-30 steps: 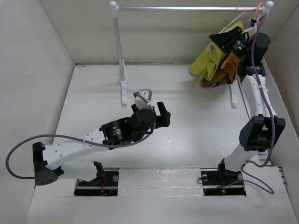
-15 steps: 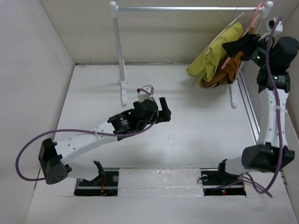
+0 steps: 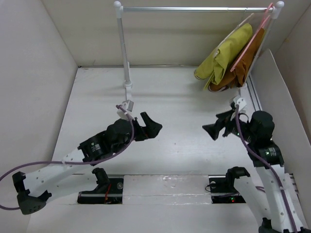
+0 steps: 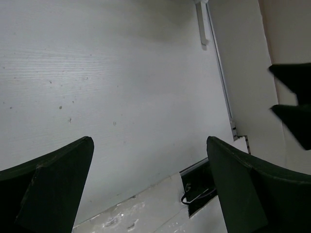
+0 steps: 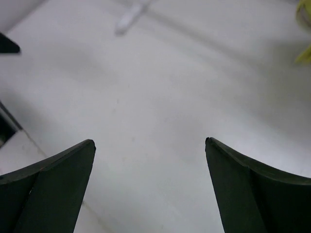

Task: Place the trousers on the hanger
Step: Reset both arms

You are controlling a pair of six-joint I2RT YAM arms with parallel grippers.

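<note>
The yellow-green trousers (image 3: 224,54) hang folded over the cream-white hanger (image 3: 241,23) at the right end of the rail; a yellow edge of them (image 5: 305,54) shows in the right wrist view. My left gripper (image 3: 153,125) (image 4: 149,141) hovers open over the bare table, nothing between its fingers. My right gripper (image 3: 214,125) (image 5: 149,141) faces it from the right, also open and empty, well below and in front of the trousers. Its dark fingertips (image 4: 291,114) show in the left wrist view.
A metal rail (image 3: 194,8) spans the back on two white posts, the left post (image 3: 124,48) ending in a foot (image 3: 128,97). A pink hanger (image 3: 251,42) with a rust-brown garment (image 3: 237,74) hangs beside the trousers. White walls enclose the table (image 3: 184,102).
My right gripper let go at the rail, opened wide and dropped back to well above the table. The left arm pulled back toward the near edge. The trousers now hang free.
</note>
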